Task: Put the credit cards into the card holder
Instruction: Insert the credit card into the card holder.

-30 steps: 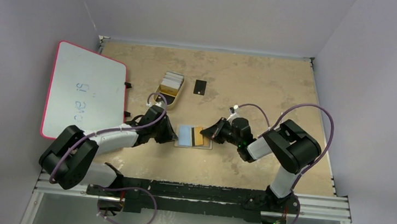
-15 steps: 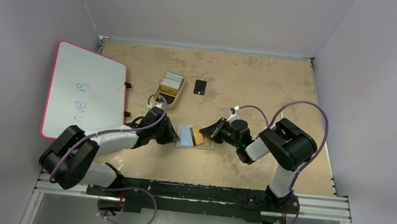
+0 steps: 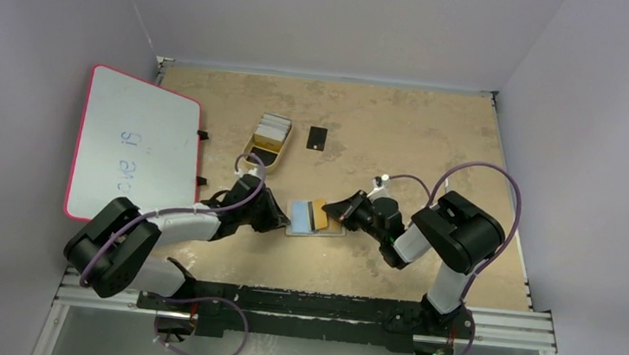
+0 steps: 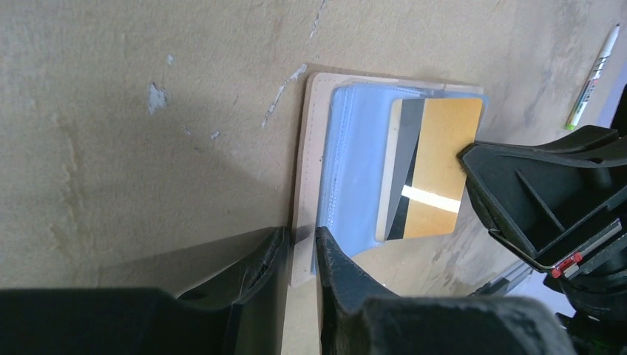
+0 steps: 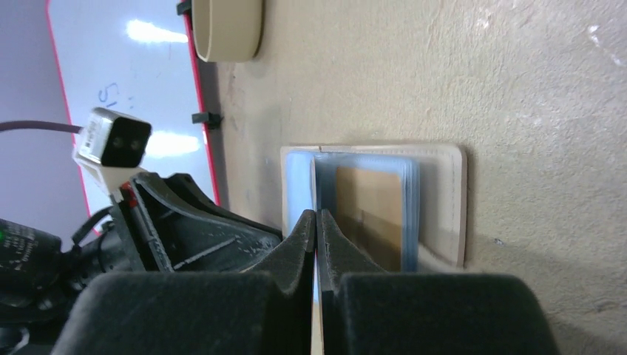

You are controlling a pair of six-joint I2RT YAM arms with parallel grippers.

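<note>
The gold card (image 4: 440,170) sat partly in the holder (image 4: 355,163) (left gripper (image 4: 303,240) pinched its edge, right gripper (image 5: 316,216) closed on the card); other cards (image 3: 273,127) waited.

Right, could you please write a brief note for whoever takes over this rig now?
Left gripper: shut on the edge of the tan-beige bifold card holder, lying open on the table.
Right gripper: shut on the orange-gold plastic card, which sits partly in the blue-grey pocket.
Done: no card visibly fully in.
Left: seat this card, then the black card on the table and the pale cards in the yellow tray.
</note>
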